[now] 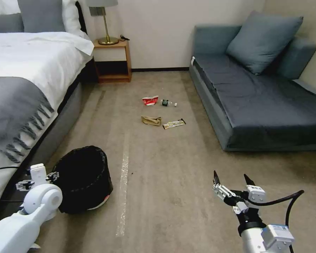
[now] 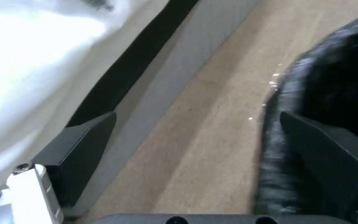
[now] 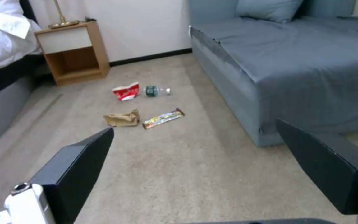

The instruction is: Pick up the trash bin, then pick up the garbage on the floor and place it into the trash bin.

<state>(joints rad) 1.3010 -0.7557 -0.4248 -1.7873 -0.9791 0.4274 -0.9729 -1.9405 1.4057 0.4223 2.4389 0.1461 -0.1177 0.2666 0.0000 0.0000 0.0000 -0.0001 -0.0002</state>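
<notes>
Four garbage (image 1: 162, 111) pieces between bed (image 1: 24, 88) and sofa (image 1: 256, 102).

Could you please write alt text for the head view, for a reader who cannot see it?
A black-lined trash bin stands on beige carpet beside a bed, with the open left gripper at its rim. Four litter items lie farther ahead, near a grey sofa. The open right gripper hovers over bare carpet.

The trash bin (image 1: 83, 179) stands on the carpet beside the bed (image 1: 24, 88); the left gripper (image 1: 36, 180) is at its rim. Beyond the bin lies the garbage (image 1: 161, 112) (four small pieces). Right of the bin, the right gripper (image 1: 234, 182) hangs, jaws spread.
</notes>
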